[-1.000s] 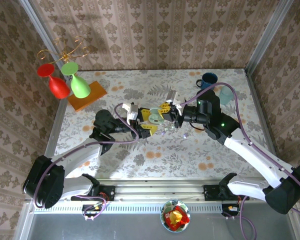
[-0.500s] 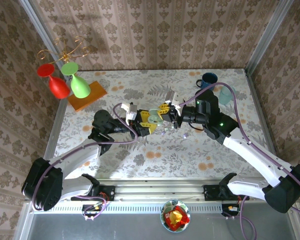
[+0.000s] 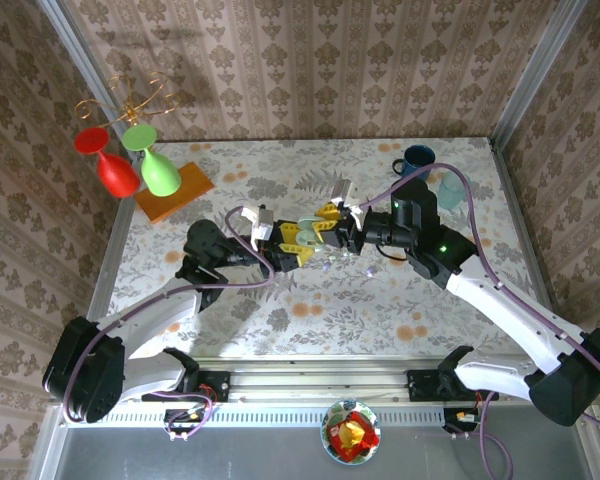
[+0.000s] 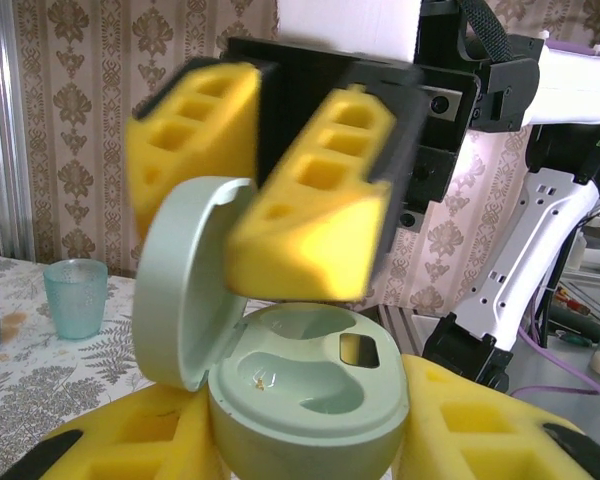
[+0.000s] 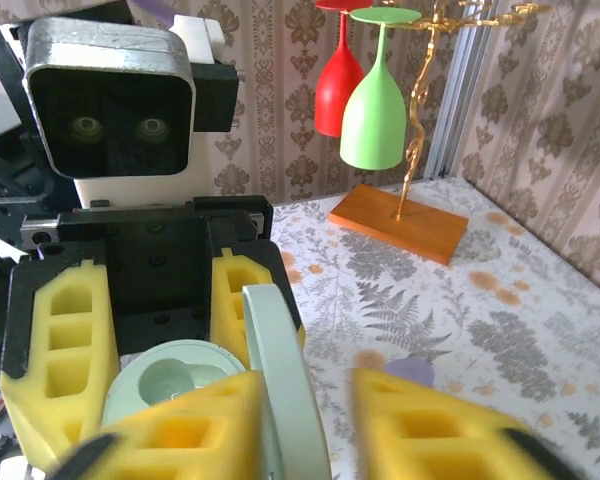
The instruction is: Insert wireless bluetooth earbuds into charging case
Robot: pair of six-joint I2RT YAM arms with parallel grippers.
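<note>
Crowding together over the middle of the table point(image 3: 380, 300), the two grippers cover most of the charging case in the top view, and no earbud can be picked out for certain. A lilac blob point(image 5: 412, 371) on the cloth is too blurred to name, and a tiny amber glint point(image 4: 263, 378) lies in one well of the case. The left gripper point(image 3: 298, 246) is clamped on the pale green charging case point(image 4: 310, 400), a yellow pad pressed to each side. The case's open face points up at the right gripper point(image 3: 328, 226), and its longer axis runs from pad to pad. The lid point(image 4: 175, 290) stands nearly upright on the hinge side, at the left of the left wrist view. The right gripper's jaws stand apart, with the lid's edge rising between them in the right wrist view. Compared with a second ago, the left gripper has hardly moved closer to the right one, and the pale green patch then visible between them from above still shows between the yellow pads.
</note>
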